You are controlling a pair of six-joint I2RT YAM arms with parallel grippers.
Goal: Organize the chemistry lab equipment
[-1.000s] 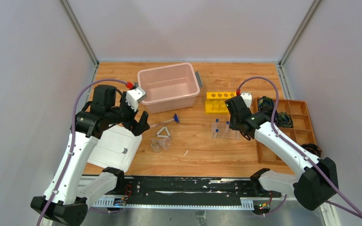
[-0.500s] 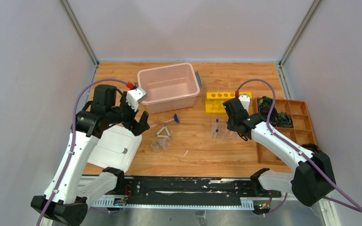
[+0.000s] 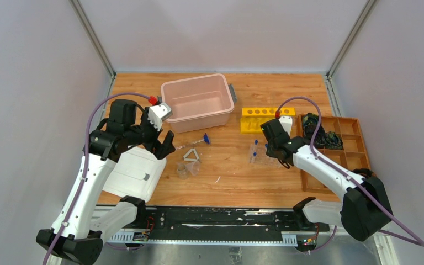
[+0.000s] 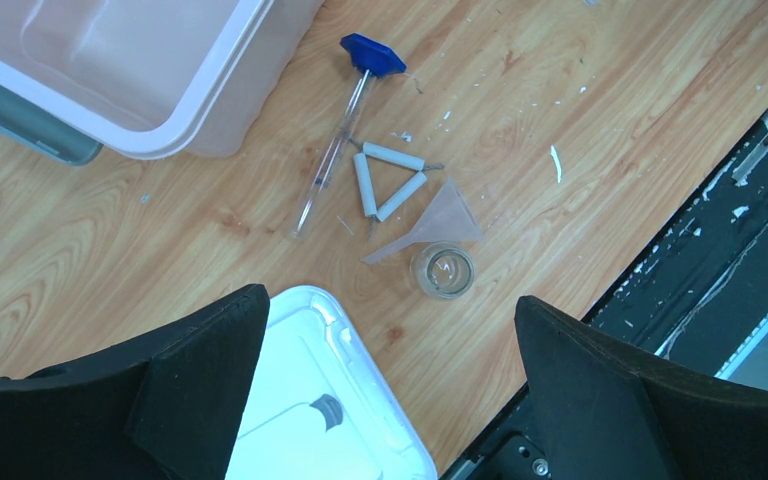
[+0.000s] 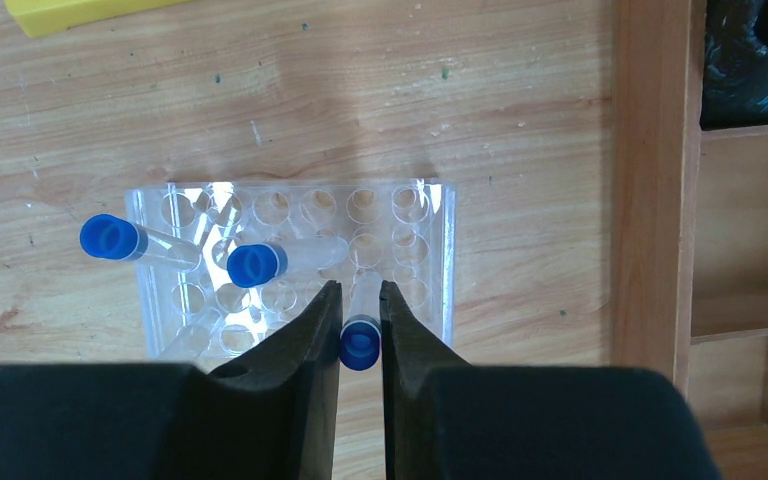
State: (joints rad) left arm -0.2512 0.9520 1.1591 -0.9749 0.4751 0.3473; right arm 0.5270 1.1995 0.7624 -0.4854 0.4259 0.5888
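Blue-capped tube [image 5: 360, 342], near upright, cap up, clamped by right gripper [image 5: 360, 292] over rack [image 5: 290, 205]; left gripper [image 4: 388, 302] apart.

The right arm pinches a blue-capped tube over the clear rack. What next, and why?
Probably lower the tube into a free hole: the right gripper is shut on it over the clear rack, where three other tubes already sit.

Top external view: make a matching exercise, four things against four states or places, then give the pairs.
Things:
1 left gripper
2 right gripper
3 small white triangle
4 yellow plastic block with holes

States or places:
A shut on a small clear blue-capped tube
B open, empty
C on the far side of the clear plastic tube rack
D lying beside the thin clear blue-tipped rod

Pairs: 1-B, 2-A, 3-D, 4-C.
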